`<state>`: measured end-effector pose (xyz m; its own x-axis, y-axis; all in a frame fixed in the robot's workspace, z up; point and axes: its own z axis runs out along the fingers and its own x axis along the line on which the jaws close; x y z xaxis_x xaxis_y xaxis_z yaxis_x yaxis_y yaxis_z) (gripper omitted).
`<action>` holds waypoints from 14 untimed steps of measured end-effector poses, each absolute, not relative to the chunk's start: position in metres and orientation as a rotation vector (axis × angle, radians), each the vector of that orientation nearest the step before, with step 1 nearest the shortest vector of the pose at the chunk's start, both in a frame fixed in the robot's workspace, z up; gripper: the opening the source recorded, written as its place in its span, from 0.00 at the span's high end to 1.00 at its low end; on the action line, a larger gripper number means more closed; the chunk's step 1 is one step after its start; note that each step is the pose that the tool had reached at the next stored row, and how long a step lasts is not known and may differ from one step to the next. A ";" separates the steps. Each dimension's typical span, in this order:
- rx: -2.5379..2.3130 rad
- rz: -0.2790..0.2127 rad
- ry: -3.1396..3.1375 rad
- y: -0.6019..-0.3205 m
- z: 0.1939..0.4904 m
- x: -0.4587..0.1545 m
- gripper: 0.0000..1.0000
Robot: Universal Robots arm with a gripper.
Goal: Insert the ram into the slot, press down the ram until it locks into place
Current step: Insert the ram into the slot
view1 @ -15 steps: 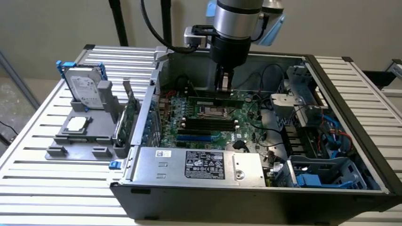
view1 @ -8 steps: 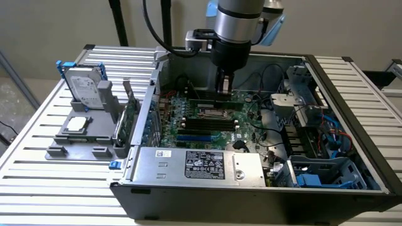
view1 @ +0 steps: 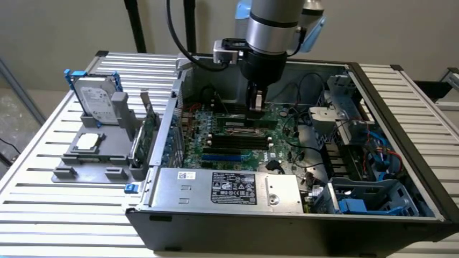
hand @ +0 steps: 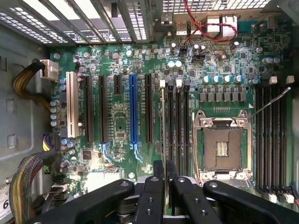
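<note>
Inside an open computer case, my gripper (view1: 257, 107) hangs over the green motherboard (view1: 193, 153). In the wrist view the gripper (hand: 166, 169) is shut on the ram (hand: 166, 140). The ram is seen edge-on as a thin line running away from the fingers (hand: 153, 189). It lies along the outermost of a group of long black slots (hand: 175, 126), on the side toward the blue socket. That slot ends in a white clip (hand: 162, 84). I cannot tell whether the ram's edge is seated in the slot. In the exterior view the same black slots (view1: 231, 141) lie just in front of the gripper.
An empty metal CPU socket (hand: 222, 144) sits beside the slots, with more black slots (hand: 273, 135) beyond it. A blue socket (hand: 133, 112) and a white one (hand: 71, 105) lie on the other side. The power supply (view1: 226, 185), drive cage (view1: 366, 199) and cables crowd the case. A hard drive (view1: 97, 99) stands outside.
</note>
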<state>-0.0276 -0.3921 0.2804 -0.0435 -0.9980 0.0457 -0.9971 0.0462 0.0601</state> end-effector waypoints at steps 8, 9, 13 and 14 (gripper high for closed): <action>2.130 -0.043 -2.182 -0.392 0.270 -0.025 0.86; 2.130 -0.047 -2.177 -0.392 0.269 -0.025 0.86; 2.134 -0.060 -2.161 -0.392 0.265 -0.024 0.86; 2.136 -0.061 -2.157 -0.392 0.264 -0.024 0.86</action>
<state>-0.0236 -0.3922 0.2636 -0.0075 -0.9989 0.0465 -0.9947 0.0122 0.1019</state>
